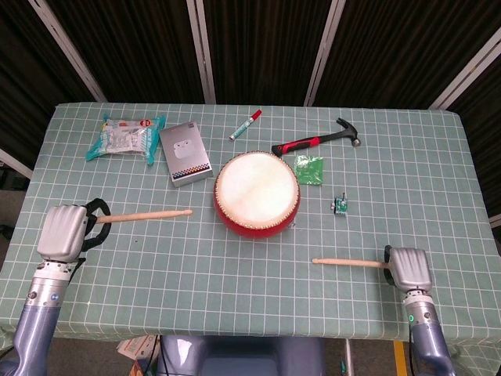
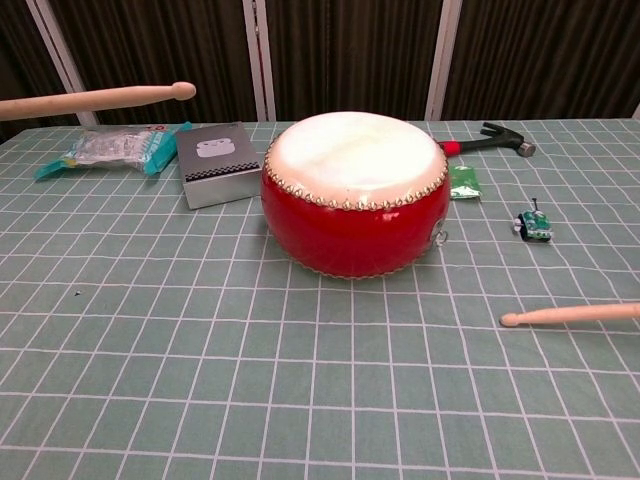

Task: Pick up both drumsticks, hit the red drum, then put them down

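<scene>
Two held drumsticks [image 1: 145, 214], no legible writing

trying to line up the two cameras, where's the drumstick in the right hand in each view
Head view: the right drumstick lies lower right, its tip pointing left from the right hand, below and right of the red drum.
Chest view: the same stick enters from the right edge, tip pointing left; the hand is out of frame.
Shared landmark: the red drum, up and left of the tip in both.
</scene>
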`<state>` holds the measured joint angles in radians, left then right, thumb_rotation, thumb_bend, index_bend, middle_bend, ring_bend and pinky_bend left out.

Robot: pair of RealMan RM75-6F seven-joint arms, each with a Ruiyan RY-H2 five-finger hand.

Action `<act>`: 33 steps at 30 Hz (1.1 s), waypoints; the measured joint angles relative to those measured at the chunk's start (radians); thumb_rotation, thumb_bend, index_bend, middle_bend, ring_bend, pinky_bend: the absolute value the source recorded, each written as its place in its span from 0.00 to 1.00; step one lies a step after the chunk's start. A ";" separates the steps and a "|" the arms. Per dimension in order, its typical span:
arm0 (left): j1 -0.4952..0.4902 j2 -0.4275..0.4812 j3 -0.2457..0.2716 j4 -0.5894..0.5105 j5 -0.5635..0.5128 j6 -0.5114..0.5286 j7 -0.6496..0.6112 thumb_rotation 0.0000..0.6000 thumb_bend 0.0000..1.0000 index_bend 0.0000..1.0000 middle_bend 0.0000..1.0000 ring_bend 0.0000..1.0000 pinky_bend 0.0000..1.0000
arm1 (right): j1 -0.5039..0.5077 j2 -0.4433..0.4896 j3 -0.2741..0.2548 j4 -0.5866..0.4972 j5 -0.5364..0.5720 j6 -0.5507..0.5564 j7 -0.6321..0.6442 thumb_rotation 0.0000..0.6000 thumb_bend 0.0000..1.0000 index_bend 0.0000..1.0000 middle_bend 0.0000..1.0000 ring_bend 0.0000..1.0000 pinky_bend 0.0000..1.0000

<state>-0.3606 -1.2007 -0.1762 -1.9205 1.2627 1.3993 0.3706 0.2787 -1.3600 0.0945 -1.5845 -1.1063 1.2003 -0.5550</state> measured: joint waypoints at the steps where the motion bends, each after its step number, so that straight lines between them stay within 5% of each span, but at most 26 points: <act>1: 0.000 0.003 -0.002 -0.004 0.001 0.001 -0.002 1.00 0.49 0.74 1.00 1.00 1.00 | -0.001 0.021 0.004 -0.026 -0.008 0.006 0.011 1.00 0.53 0.92 0.98 1.00 1.00; 17: -0.025 0.038 -0.066 -0.068 -0.019 0.002 -0.024 1.00 0.49 0.74 1.00 1.00 1.00 | -0.032 0.374 0.095 -0.358 -0.057 0.062 0.278 1.00 0.56 0.95 0.98 1.00 1.00; 33: -0.115 0.054 -0.184 -0.049 -0.134 -0.067 -0.077 1.00 0.48 0.75 1.00 1.00 1.00 | 0.106 0.441 0.240 -0.405 0.205 -0.043 0.338 1.00 0.56 0.95 0.98 1.00 1.00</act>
<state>-0.4753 -1.1468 -0.3602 -1.9696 1.1288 1.3328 0.2937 0.3847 -0.9192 0.3346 -1.9897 -0.9011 1.1576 -0.2166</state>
